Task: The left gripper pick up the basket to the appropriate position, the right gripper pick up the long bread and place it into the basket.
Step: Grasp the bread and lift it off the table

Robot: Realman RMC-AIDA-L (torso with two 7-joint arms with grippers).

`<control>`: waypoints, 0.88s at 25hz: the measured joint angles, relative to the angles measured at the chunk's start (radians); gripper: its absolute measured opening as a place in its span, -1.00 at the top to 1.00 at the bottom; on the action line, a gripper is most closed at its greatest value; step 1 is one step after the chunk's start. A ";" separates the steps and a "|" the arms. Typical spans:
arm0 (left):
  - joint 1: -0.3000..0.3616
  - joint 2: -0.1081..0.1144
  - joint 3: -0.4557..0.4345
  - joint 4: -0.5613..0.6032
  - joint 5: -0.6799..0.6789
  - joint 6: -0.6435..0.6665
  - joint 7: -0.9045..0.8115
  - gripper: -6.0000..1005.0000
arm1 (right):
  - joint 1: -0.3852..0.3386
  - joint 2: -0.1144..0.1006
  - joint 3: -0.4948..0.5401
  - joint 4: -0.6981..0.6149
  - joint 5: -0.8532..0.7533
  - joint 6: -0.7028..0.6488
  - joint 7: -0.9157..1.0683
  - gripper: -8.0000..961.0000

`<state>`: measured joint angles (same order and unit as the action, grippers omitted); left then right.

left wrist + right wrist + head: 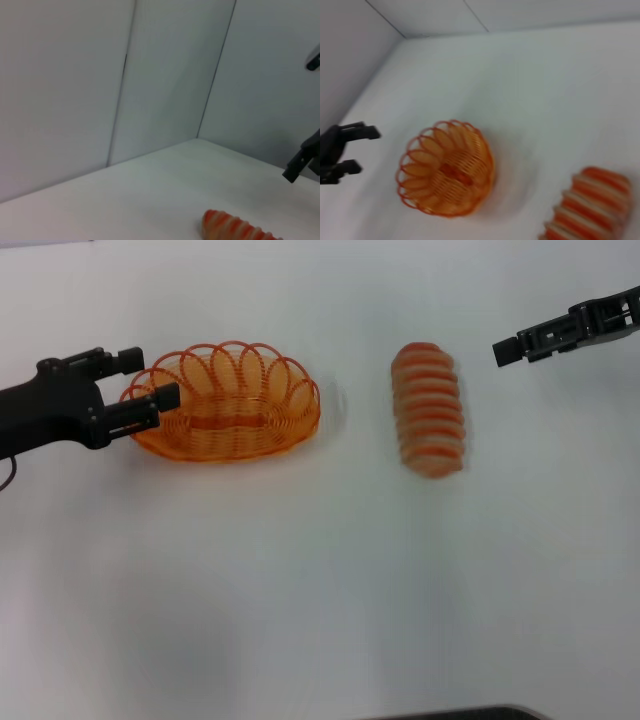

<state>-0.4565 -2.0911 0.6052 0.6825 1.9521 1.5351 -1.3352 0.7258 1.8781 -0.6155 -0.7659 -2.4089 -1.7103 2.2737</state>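
Note:
The orange wire basket stands on the white table, left of centre; it also shows in the right wrist view. My left gripper is open at the basket's left end, one finger on each side of the rim as seen from the head. The right wrist view shows the left gripper open, with a small gap to the basket. The long bread lies right of centre, clear of the basket; it also shows in the left wrist view and the right wrist view. My right gripper hovers beyond the bread's far right and holds nothing.
The white table stretches wide in front of the basket and the bread. Pale walls close the far side and corner. A dark edge shows at the bottom of the head view.

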 joint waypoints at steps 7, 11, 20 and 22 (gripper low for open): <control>0.011 -0.006 -0.003 -0.022 0.014 -0.003 0.035 -0.43 | 0.114 0.020 -0.040 -0.005 -0.174 0.027 0.231 -0.78; 0.021 -0.008 -0.005 -0.022 0.017 -0.006 0.037 -0.43 | 0.154 0.039 -0.100 0.027 -0.196 0.111 0.302 -0.78; 0.044 -0.019 -0.007 -0.023 0.017 -0.010 0.037 -0.43 | 0.212 0.070 -0.263 0.124 -0.210 0.294 0.394 -0.78; 0.046 -0.021 -0.005 -0.024 0.017 -0.011 0.037 -0.43 | 0.235 0.071 -0.272 0.163 -0.224 0.323 0.397 -0.78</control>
<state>-0.4102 -2.1122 0.5999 0.6587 1.9693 1.5240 -1.2979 0.9606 1.9487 -0.8876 -0.6031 -2.6326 -1.3871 2.6708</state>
